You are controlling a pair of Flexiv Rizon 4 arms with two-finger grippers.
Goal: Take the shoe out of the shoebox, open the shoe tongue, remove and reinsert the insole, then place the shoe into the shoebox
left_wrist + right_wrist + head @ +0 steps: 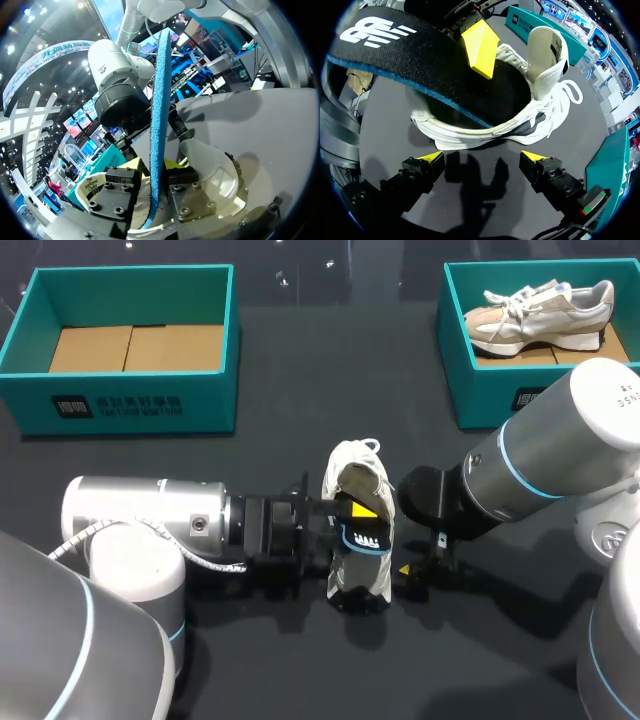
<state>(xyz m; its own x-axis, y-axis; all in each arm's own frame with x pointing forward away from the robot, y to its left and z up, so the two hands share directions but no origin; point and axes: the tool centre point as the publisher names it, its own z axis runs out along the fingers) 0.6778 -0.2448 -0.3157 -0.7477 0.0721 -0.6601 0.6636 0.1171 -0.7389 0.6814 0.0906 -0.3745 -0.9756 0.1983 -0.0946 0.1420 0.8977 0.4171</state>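
A white shoe (352, 472) lies mid-table, its tongue pulled up. A black insole (366, 537) with a blue edge sticks out of its heel end. My left gripper (345, 512) reaches in from the left at the shoe's opening. In the left wrist view the insole (160, 100) stands on edge between the fingers of that gripper (152, 164), which are slightly apart and not pinching it, over the shoe (210, 165). My right gripper (420, 558) is open, low beside the shoe's right side. In its wrist view this gripper (482, 156) faces the shoe (485, 135), with the insole (420, 55) above.
A teal shoebox (130, 400) with a bare cardboard floor stands at the back left. At the back right a second teal shoebox (480, 390) holds another pale shoe (540, 310). The table (300, 660) is dark.
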